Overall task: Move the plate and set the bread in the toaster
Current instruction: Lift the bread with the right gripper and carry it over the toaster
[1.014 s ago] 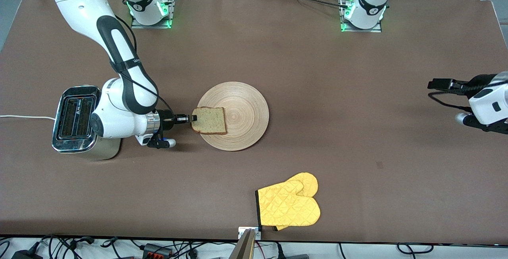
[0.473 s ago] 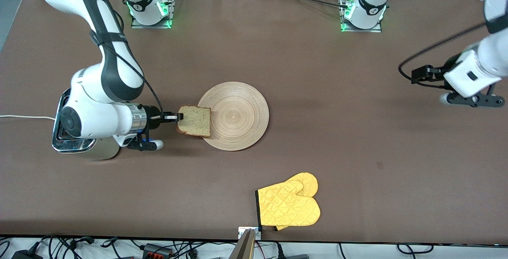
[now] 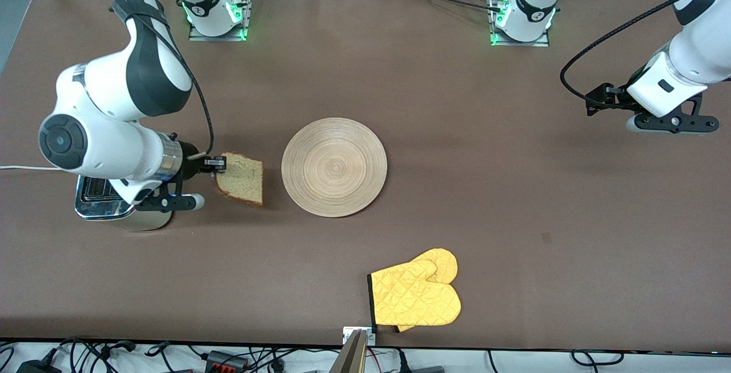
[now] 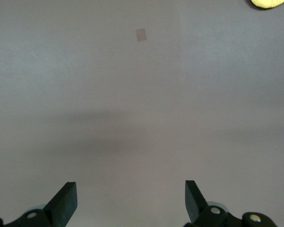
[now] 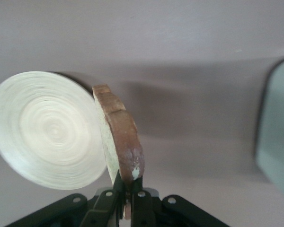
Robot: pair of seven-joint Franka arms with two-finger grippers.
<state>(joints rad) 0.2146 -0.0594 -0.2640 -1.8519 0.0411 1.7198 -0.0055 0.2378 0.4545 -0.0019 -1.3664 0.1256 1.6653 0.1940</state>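
Observation:
My right gripper [image 3: 216,162] is shut on the crust edge of the bread [image 3: 242,178], a brown slice held in the air over bare table between the toaster and the plate. The right wrist view shows the bread [image 5: 120,137] edge-on, pinched in my right gripper [image 5: 129,187]. The round light-wood plate [image 3: 334,167] lies at mid-table and also shows in the right wrist view [image 5: 42,130]. The chrome toaster [image 3: 97,201] stands under the right arm's wrist, mostly hidden. My left gripper [image 4: 131,201] is open and empty, up over bare table at the left arm's end.
A yellow oven mitt [image 3: 416,297] lies near the table's front edge, nearer to the front camera than the plate. The toaster's white cord [image 3: 20,168] runs off the right arm's end of the table. A small grey mark [image 4: 141,34] is on the tabletop.
My right gripper has lifted the bread off the plate and carried it toward the toaster. The left arm has shifted a little over its end of the table.

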